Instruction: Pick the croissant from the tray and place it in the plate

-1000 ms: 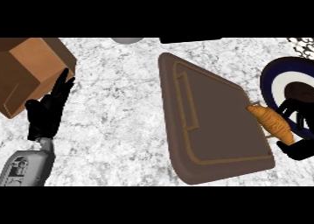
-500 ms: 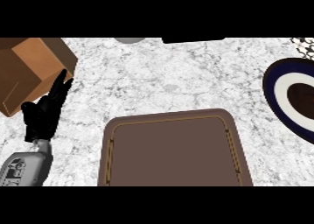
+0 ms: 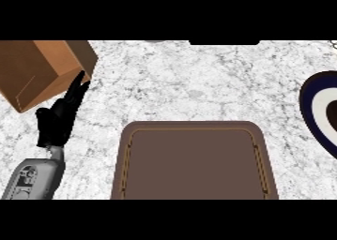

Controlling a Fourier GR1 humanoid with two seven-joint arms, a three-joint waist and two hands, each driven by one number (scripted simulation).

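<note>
Left hand (image 3: 58,117) at the view's left, fingers straight and pointing up and slightly right, nothing in it, so released. Its fingertips reach the lower right corner of the box (image 3: 38,70) (touching or just short of it, can't tell). Grey forearm (image 3: 34,178) comes in from the lower left edge below the hand.

Right hand: not visible in this view, so its state can't be told.

Croissant: not visible anywhere in the frame. Not on the tray, not on the visible part of the plate, not in the left hand. So its location, its long axis and which way it points can't be told.

Tray (image 3: 193,161): brown, rounded corners, raised rim, well to the right of the left hand and lower, squared to the view with its near edge cut by the bottom of the scene. Its surface shows bare brown.

Plate (image 3: 322,105): dark blue rim with a white ring and dark centre, far right of the left hand, past the tray, only its left part shows (rest cut by the right edge). Tray and plate are apart, with a strip of counter between them.

Counter (image 3: 191,82): grey-white marble. Box is brown cardboard, tilted, sitting up and left of the hand.
</note>
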